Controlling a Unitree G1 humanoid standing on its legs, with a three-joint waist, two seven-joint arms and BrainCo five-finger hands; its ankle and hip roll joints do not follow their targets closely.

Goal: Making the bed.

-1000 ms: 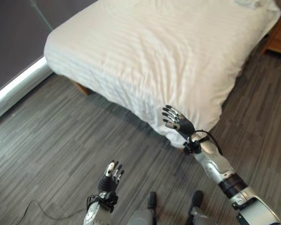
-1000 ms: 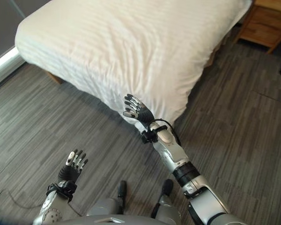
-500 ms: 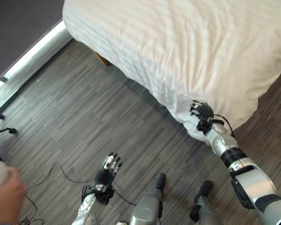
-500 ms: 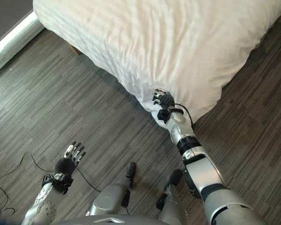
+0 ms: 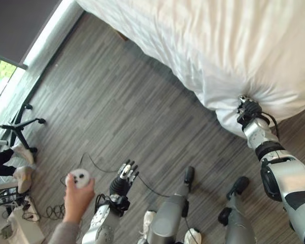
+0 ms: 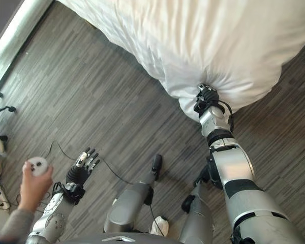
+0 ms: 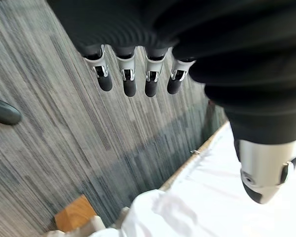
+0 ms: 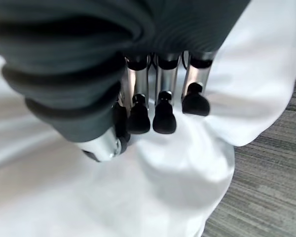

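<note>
The corner of the white striped fabric duvet (image 5: 229, 109) is clenched in the right hand (image 5: 248, 108), cloth bunched around curled fingers (image 8: 160, 106). The left hand (image 5: 123, 179) is held spread, grasping nothing, above the grey wood-plank floor (image 5: 117, 101).

A bedroom, though one used for recording: a wide bed (image 5: 234, 46) under a white duvet (image 6: 218, 40) stands on grey wood-look flooring (image 5: 117, 107); a pale sill (image 5: 51, 35) runs below a window; a black stand (image 5: 18, 127) and tangled cables (image 5: 51, 209) lie by a person's hand (image 5: 77, 199) holding a white controller (image 5: 80, 178).
</note>
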